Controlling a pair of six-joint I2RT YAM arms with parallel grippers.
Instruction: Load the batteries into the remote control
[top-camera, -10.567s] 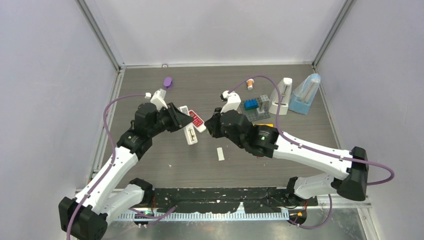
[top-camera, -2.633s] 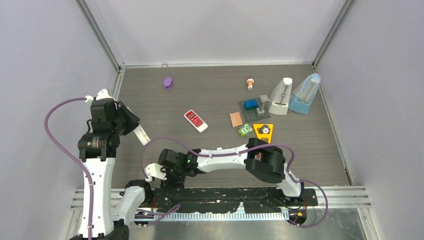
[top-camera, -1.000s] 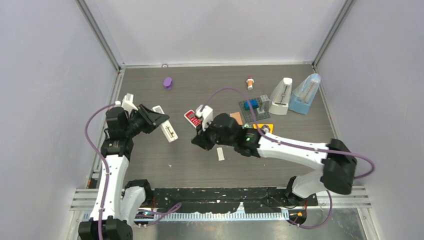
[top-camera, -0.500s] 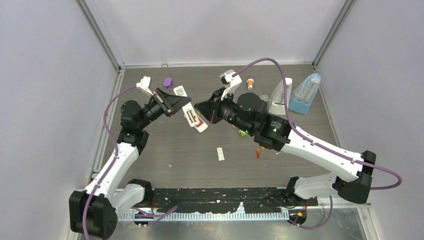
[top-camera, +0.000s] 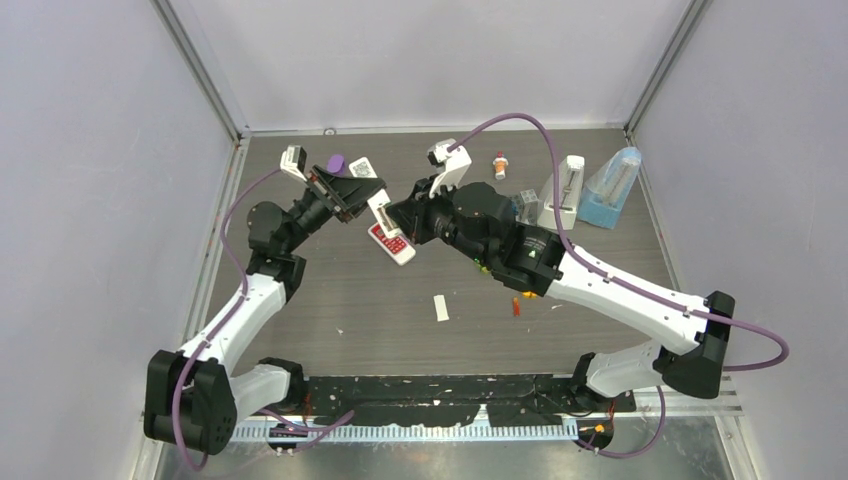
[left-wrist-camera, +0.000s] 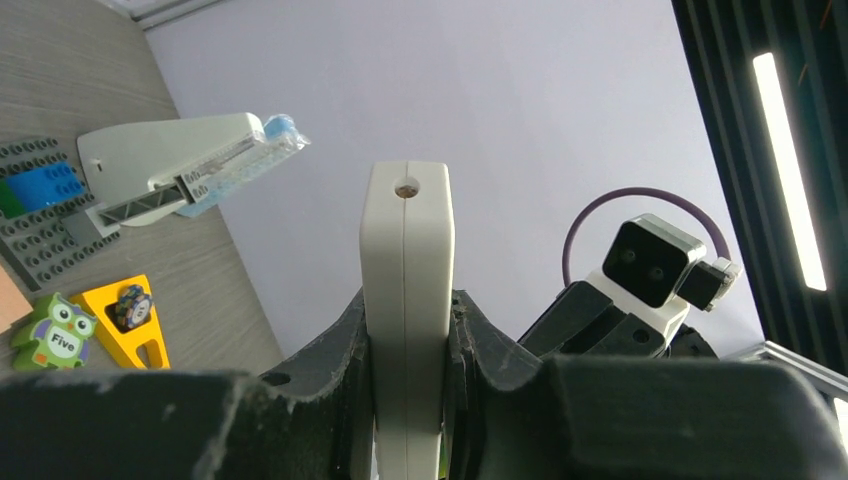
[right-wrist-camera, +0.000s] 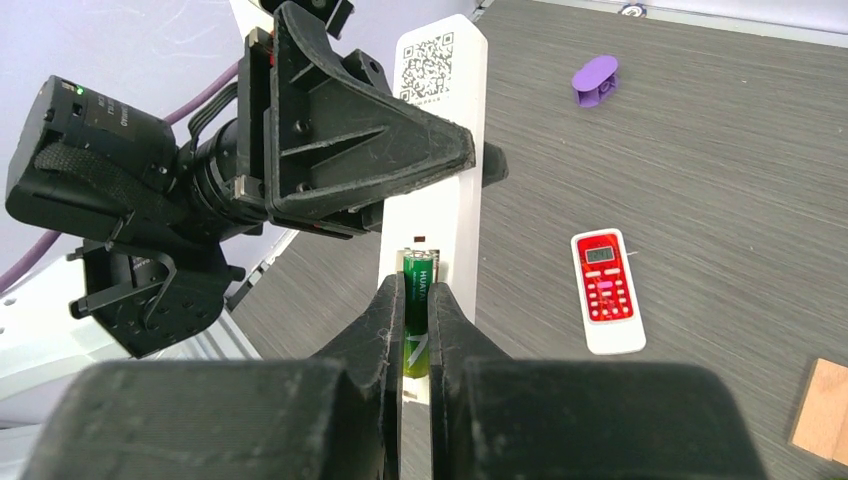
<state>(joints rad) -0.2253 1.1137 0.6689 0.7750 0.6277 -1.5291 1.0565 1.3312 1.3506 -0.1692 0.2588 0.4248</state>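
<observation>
Battery (right-wrist-camera: 417, 335) in right hand (right-wrist-camera: 417, 292) meets white remote (right-wrist-camera: 452, 200) in left hand (left-wrist-camera: 405, 340).

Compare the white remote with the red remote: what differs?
The white remote is held off the table by the left gripper; the red remote lies flat on it. The white remote shows its back with a printed code; the red remote shows its buttons. Both are slim rectangles.

The dark wood-grain table (top-camera: 620, 250) is carrying loose pieces. A red remote (top-camera: 393, 243) is lying face up near its middle, a purple piece (top-camera: 335, 162) is sitting at far left, and a white strip (top-camera: 441, 308) and a red-orange battery (top-camera: 516, 306) are lying nearer the front. At far right a grey brick plate (left-wrist-camera: 50, 240), a white wedge (top-camera: 565, 190) and a blue wedge (top-camera: 612, 190) are standing together, an owl tile (left-wrist-camera: 55, 340) and a yellow triangle (left-wrist-camera: 135, 325) lying near the plate
</observation>
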